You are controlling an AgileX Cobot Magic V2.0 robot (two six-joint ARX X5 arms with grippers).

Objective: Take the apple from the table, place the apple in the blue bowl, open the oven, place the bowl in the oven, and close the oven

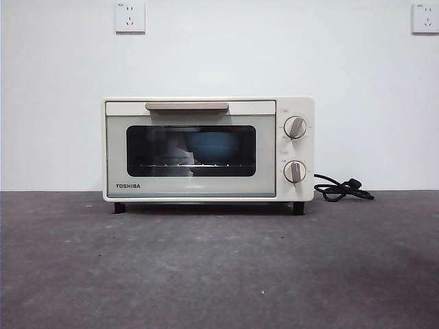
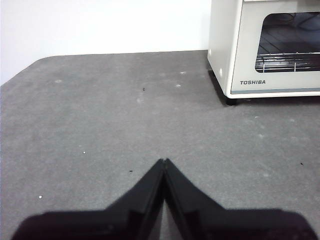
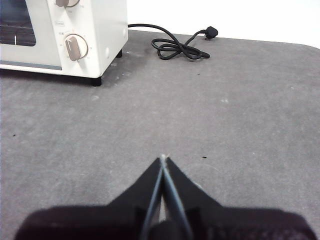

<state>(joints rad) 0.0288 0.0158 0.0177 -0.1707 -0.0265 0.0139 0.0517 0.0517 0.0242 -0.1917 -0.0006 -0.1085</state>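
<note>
The cream-white oven [image 1: 208, 149] stands at the back of the table [image 1: 219, 267] with its dark glass door shut. Through the glass I make out the blue bowl [image 1: 211, 146] on the wire rack. The apple is hidden from every view. In the left wrist view my left gripper [image 2: 164, 161] hovers shut and empty over bare table, well off the oven's [image 2: 265, 47] front left corner. My right gripper [image 3: 163, 159] is likewise shut with nothing in it, set back from the oven's [image 3: 62, 35] knob side.
A black power cord [image 1: 341, 188] with its plug lies coiled on the table to the right of the oven, also seen as the cord [image 3: 177, 46] in the right wrist view. Two wall sockets [image 1: 129, 16] sit high on the white wall.
</note>
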